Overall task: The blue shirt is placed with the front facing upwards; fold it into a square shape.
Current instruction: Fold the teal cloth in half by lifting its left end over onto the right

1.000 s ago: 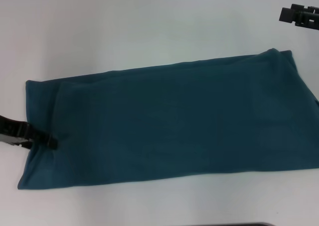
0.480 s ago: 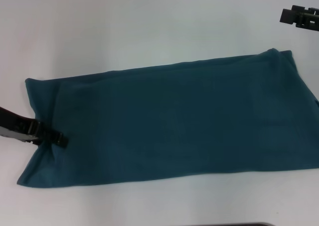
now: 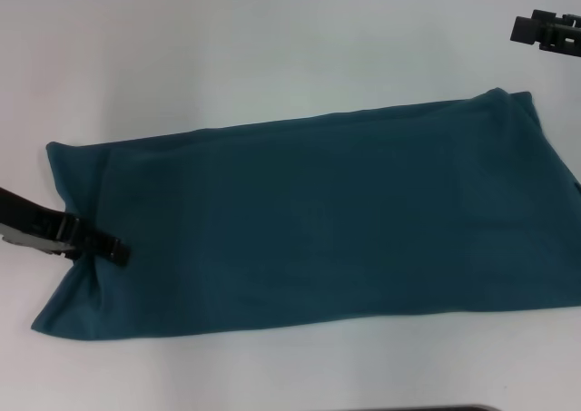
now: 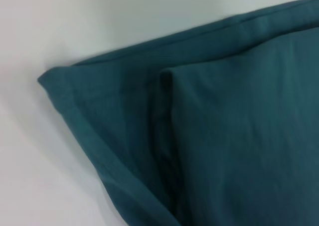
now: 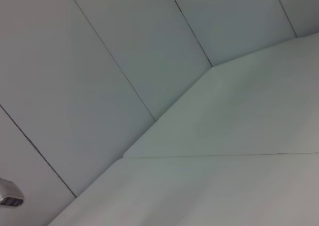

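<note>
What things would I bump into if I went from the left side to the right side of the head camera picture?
left gripper at the shirt's left end → blue shirt lying folded into a long band on the white table → right gripper, up off the table at the far right.

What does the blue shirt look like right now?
The blue shirt is dark teal, soft-looking cloth, folded into a long band lying flat across the white table. No lettering or collar shows. The left wrist view shows layered folded edges at one corner. The left hand rests on its left end.
</note>
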Controlling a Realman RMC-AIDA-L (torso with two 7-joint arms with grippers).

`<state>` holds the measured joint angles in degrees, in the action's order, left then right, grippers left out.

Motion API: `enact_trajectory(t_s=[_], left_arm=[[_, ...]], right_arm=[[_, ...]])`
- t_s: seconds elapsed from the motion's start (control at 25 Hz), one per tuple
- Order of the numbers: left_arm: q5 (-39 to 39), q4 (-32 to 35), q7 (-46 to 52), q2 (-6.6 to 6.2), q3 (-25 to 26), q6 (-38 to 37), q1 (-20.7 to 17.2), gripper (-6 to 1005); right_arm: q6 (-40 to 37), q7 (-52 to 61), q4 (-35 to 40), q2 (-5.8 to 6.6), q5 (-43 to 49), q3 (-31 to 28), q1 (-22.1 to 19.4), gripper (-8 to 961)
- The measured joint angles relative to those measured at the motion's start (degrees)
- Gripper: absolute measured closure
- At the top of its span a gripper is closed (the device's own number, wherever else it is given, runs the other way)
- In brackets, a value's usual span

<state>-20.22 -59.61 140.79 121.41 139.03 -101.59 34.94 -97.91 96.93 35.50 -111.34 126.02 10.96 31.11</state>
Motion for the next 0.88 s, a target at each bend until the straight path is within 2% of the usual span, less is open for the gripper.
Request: enact_trajectory(t_s=[0.28, 0.48, 0.68, 0.8, 0.88], left_arm=[[0.02, -0.1, 0.0, 0.08, -0.05, 0.02, 0.27, 282], [0.38, 0.43, 0.16, 0.09, -1.05, 0.87, 0.62, 358], [0.52, 0.54, 0.33, -0.11, -1.25, 1.18, 0.75, 583], [0.53, 1.02, 0.25, -0.22, -1.33, 1.29, 0.77, 785], [0.56, 1.35, 0.17, -0.26, -1.37, 1.43, 0.81, 821]], right_arm=[[0.0, 0.0, 0.01, 0.0, -0.12, -0.07, 0.0, 96], [0.0, 0.0, 0.01, 0.0, -0.16, -0.16, 0.02, 96], [-0.18, 0.01, 0.01, -0.01, -0.86, -0.02, -0.02, 96], [-0.38, 0.01, 0.01, 0.0, -0.96, 0.0, -0.07, 96], [-0.4, 0.01, 0.01, 0.0, -0.96, 0.02, -0.08, 96]])
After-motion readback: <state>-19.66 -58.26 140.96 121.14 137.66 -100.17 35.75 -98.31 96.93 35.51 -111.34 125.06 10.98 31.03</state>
